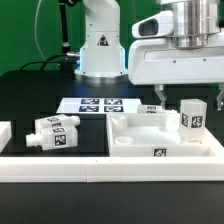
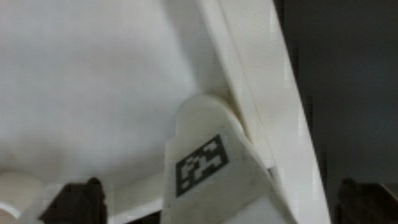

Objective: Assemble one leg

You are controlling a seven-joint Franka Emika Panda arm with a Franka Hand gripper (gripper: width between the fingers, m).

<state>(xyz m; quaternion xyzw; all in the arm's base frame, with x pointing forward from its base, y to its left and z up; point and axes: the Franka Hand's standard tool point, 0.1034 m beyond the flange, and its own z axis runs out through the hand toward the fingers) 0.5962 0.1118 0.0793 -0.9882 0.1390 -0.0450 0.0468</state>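
**Above the tray's corner: end effector (image 1: 190, 98) hovering over the leg (image 1: 192, 118)**

The end effector is hanging released, its dark fingers (image 1: 160, 96) spread to either side of the leg and touching nothing, probably lining up a grasp. The leg, a smooth white plastic block bearing a black-and-white marker, is standing upright at the corner of the white walled tray (image 1: 135, 150) on the black worktop (image 1: 30, 95).

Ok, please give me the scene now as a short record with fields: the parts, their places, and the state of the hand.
hand: open, fingers wide apart, just above the leg
leg: upright, marker visible, inside the tray near its corner on the exterior view's right
tray: white, walled
long piece: lying on the table, toward the exterior view's left of the tray
marker board: flat, behind the tray
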